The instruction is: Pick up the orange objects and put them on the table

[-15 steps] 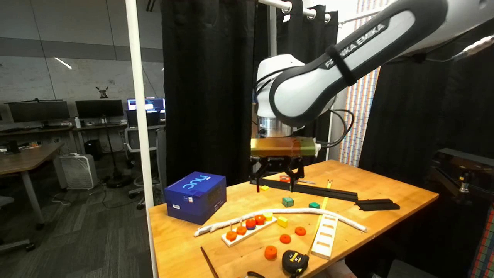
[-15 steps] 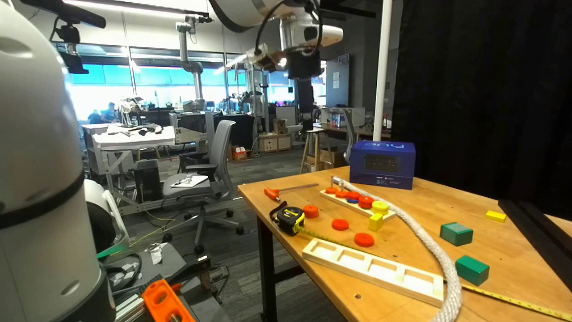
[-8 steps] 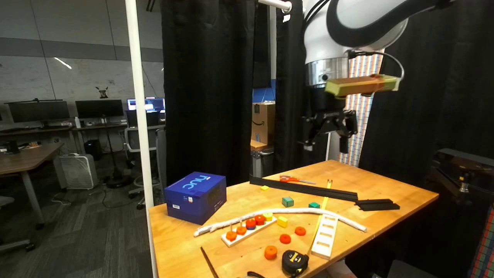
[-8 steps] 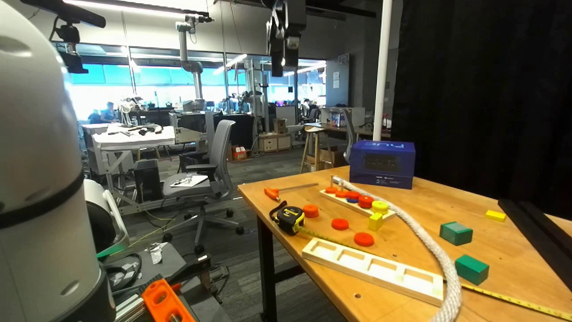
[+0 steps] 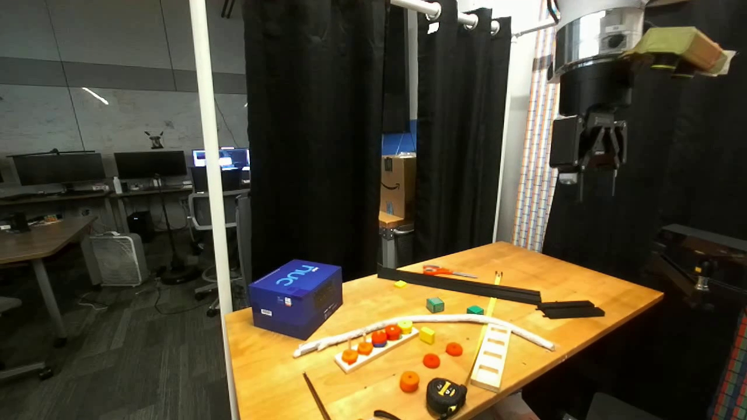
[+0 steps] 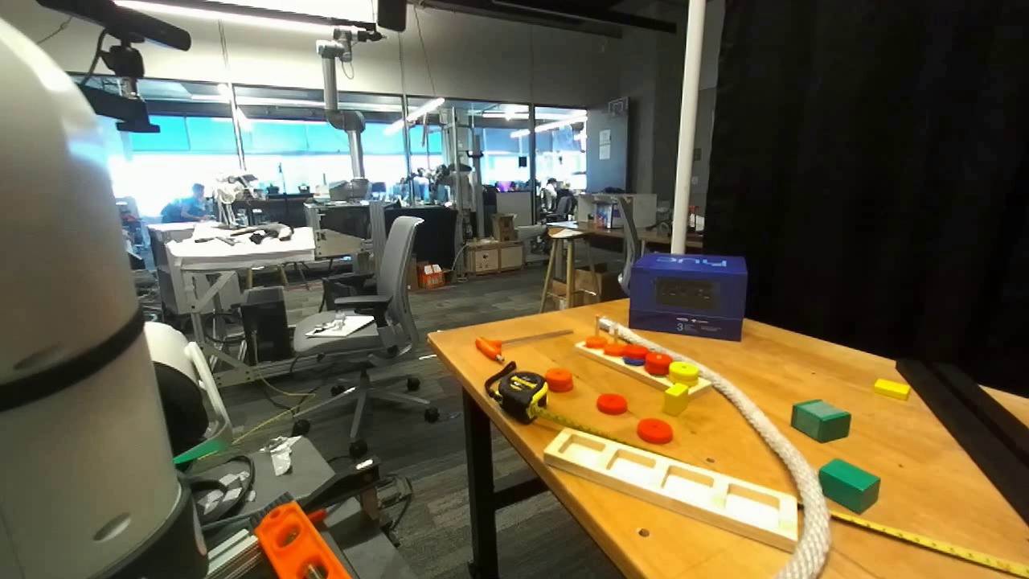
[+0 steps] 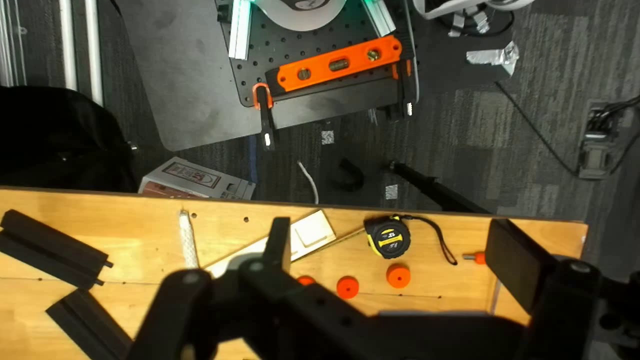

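Dark curtains (image 5: 315, 146) are hung behind a light-brown wooden table (image 5: 362, 300), and desks (image 5: 52, 236) and monitors (image 5: 143, 167) are shown farther off over grey carpet (image 5: 111, 332). Since a second ago, the gripper (image 7: 397, 253) has been lifted from the middle to the upper right of an exterior view, where it is framed beside a checked curtain (image 5: 537, 163); red-handled scissors (image 5: 437, 270), partly covered before, are now fully exposed. In the wrist view its fingers (image 7: 520, 262) are seen spread wide apart. The orange objects (image 6: 612, 403) have not been shifted in that time: three smooth, rounded discs (image 6: 655, 430) are laid loose on the table, apart from one another, near a black-and-yellow tape measure (image 6: 521, 394), and centre holes can be made out in two of them. Other orange and red pieces (image 6: 658, 363), with a yellow one (image 6: 683, 372) at the end, are set in a row on a pale peg strip (image 6: 699, 385), just beside a white rope (image 6: 760, 422). Elsewhere on the table, a slotted wooden tray (image 6: 671, 499), green blocks (image 6: 820, 420) and a blue box (image 5: 297, 297) are set out.
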Controlling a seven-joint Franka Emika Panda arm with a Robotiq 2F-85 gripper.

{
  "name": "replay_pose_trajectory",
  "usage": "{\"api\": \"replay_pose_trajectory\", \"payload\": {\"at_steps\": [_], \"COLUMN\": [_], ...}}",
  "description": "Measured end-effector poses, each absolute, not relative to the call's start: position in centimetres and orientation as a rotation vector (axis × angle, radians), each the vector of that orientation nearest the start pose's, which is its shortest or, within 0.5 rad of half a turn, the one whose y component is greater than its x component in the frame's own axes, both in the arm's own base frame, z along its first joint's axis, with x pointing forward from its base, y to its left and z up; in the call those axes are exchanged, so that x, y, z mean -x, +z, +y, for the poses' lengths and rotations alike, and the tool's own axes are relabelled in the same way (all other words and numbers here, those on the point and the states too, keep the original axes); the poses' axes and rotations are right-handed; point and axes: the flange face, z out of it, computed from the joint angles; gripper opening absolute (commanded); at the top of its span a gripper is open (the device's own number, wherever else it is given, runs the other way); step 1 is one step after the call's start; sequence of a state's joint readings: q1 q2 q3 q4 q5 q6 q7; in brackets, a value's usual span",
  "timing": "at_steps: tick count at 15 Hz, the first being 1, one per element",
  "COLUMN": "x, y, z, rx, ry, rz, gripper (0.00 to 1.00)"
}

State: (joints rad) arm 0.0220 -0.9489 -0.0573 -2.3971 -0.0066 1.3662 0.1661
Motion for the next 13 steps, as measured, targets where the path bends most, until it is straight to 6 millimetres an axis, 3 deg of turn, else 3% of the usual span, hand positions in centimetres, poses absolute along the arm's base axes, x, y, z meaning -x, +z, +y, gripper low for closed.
{"api": "replay_pose_trajectory", "payload": {"at_steps": [4, 13], "x": [-22.61, -22.56], "y": [60.54, 60.45], "z": [-1.26, -1.27], "rx": [3.065, 3.065], "ry": [0.114, 0.116], "rz": [0.217, 0.214], "gripper": [1.00, 1.00]}}
